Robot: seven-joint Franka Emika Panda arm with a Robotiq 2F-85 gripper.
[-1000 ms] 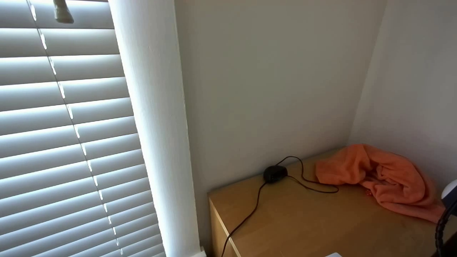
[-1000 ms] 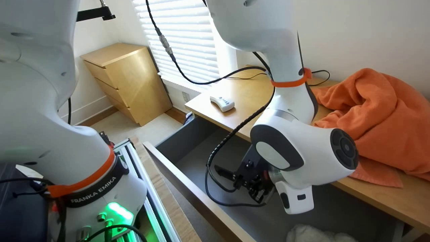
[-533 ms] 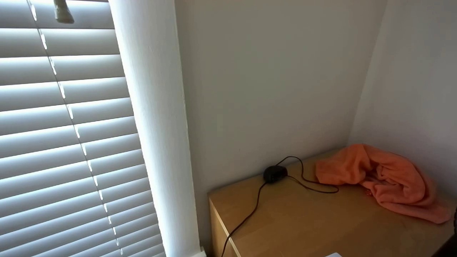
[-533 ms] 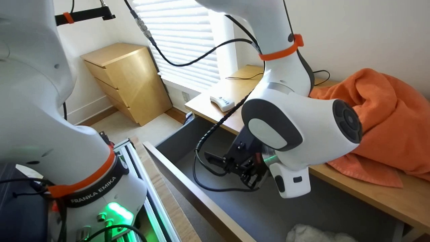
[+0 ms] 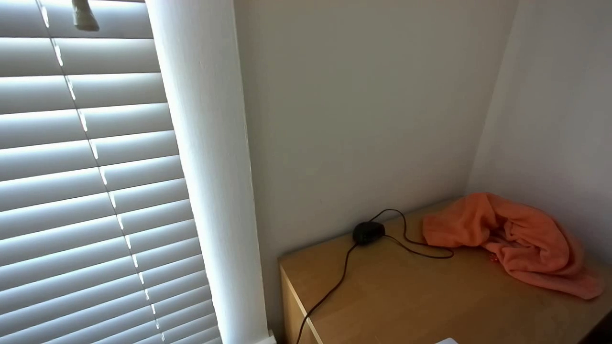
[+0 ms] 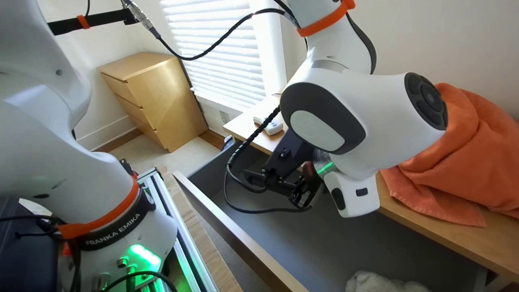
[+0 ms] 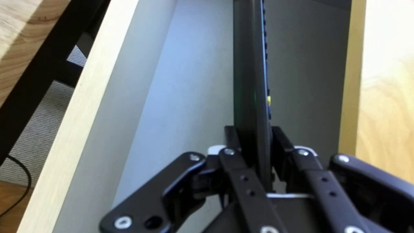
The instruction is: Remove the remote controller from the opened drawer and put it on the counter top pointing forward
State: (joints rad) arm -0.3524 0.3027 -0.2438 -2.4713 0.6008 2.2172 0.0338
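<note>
The end effector (image 7: 255, 142) clamps the remote (image 7: 249, 74) on edge over the drawer floor (image 7: 181, 97), long axis running ahead roughly along the edge of the table (image 7: 385, 106), buttons (image 7: 268, 100) facing that way, so laying it flat likely needs a sideways carry and roll.

An orange cloth (image 6: 474, 172) lies in a heap well to the right of the pincer (image 7: 253, 139) from where I'm standing, one end spread my way; a red scrap (image 5: 494, 257) shows at its edge, too small to make out. Beyond the pincer there's a white gadget (image 6: 274, 127), partly hidden. Farther back, by the wall (image 5: 373, 105), sits a black puck (image 5: 368, 232), its cord (image 5: 344, 272) looping close to the cloth. Blinds (image 6: 219, 52) glow behind the pincer, and a dresser (image 6: 170, 101) stands well off to the left. Nearer me, right of the pincer, pale fluff (image 6: 381, 283) shows.
</note>
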